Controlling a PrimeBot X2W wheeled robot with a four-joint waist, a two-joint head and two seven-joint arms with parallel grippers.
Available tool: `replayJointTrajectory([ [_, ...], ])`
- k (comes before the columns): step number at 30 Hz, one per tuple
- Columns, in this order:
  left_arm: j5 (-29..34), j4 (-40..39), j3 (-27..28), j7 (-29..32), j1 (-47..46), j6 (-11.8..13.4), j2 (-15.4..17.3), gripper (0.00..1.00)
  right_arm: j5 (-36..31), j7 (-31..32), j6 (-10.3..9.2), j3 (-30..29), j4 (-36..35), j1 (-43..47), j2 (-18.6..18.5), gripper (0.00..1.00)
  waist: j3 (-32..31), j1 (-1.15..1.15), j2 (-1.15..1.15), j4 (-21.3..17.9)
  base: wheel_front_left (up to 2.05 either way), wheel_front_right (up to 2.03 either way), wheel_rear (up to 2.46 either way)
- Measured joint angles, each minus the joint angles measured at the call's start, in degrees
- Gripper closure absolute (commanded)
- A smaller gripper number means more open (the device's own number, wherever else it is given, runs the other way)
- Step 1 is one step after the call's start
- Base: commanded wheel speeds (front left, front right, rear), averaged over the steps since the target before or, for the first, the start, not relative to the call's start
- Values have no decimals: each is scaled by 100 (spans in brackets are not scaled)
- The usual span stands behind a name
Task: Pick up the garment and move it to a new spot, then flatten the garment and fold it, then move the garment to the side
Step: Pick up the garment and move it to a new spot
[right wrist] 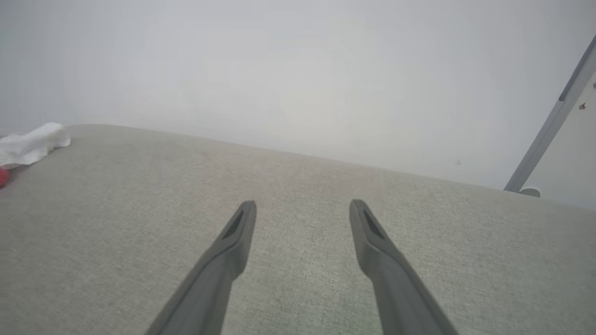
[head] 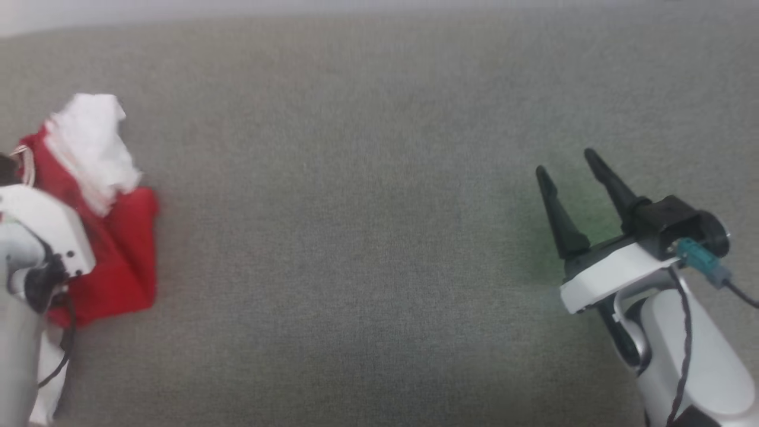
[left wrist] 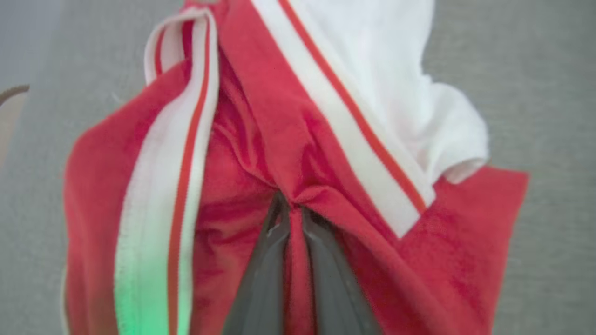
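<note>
My left tool [left wrist: 291, 207] pinches the crumpled red soft-fabric jersey with white sleeves [head: 121, 249] at the left edge of the grey cloth surface [head: 379, 237].
My right tool [head: 566, 163] stands wide open and empty, well apart. I judge the jersey light and limp; the pinched red fold between the striped trim bands [left wrist: 163, 186] should lift it.

Left jaws clamped on garment [left wrist: 260, 139] fold. Right jaws spread wide, empty, fingers [right wrist: 228, 253] angled forward.

The garment [left wrist: 260, 130] is red with a white sleeve and red-striped white trim; the surface [head: 379, 237] is grey.
</note>
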Motion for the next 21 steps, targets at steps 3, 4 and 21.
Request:
replayJointTrajectory([
  [3,16,-291,-220,-220,-110,-7,0,100,0,1,0,-33,54,81,105,0,-243,0,0,8,0,0,0],
  [4,-20,-425,-301,-231,-154,-7,0,100,0,1,0,-58,57,94,151,0,-321,0,0,4,0,0,0],
  [21,-1960,-3900,-2108,973,-623,-8,-772,100,193,1,0,-664,-12,336,767,0,-289,0,0,-1076,0,0,0],
])
